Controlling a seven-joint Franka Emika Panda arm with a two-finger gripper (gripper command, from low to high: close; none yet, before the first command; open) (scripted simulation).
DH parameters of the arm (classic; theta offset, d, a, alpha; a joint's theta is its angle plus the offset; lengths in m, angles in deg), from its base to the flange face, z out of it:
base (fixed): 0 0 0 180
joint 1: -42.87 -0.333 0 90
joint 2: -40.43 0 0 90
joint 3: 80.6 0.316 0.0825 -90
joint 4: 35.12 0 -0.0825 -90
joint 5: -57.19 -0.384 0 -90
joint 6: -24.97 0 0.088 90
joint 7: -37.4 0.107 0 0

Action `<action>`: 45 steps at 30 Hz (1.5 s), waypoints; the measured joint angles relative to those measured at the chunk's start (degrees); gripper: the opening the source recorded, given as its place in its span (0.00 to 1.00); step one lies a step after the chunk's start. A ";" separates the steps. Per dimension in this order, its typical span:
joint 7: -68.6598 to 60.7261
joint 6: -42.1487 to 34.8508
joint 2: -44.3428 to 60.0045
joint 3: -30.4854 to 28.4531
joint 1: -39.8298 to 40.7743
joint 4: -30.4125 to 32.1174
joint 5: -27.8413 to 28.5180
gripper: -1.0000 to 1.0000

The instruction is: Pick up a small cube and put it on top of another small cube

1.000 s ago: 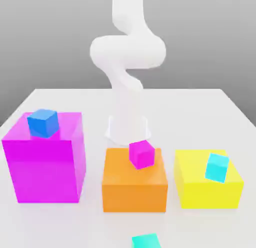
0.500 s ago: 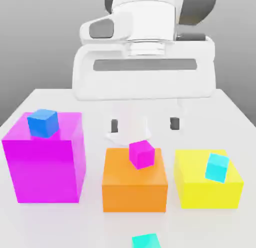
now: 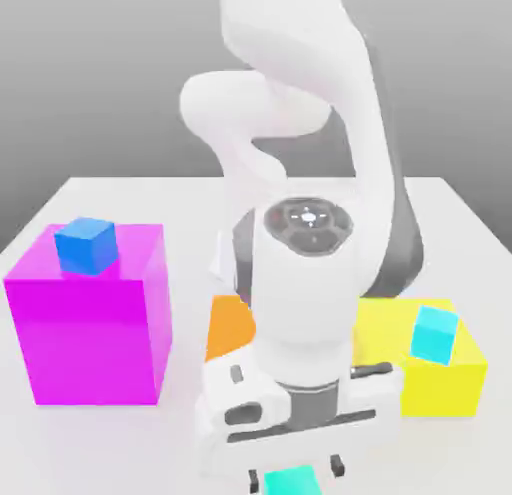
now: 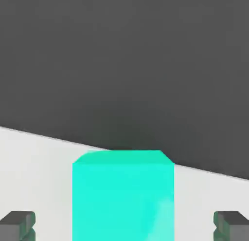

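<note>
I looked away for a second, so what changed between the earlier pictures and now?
The white arm swung down and forward; its open gripper now straddles the small turquoise-green cube, not yet gripping. It hides the orange block's pink cube. Other blocks and cubes stayed put.

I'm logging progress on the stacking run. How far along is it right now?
Done: the arm has reached over the turquoise-green cube, which sits on the white table. In hand: the gripper is open, with its fingertips on either side of the cube, not yet closed on it. Left: grasp, lift, and place it on the magenta-pink cube, which the arm hides in the exterior view.
</note>
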 joint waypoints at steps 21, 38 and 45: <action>-3.09 -14.44 -27.38 1.35 0.26 12.97 -1.00 0.00; -8.74 -28.71 -62.70 1.48 -1.33 34.05 -2.60 0.00; -9.91 -20.87 -61.50 2.23 -1.25 40.72 -3.28 0.00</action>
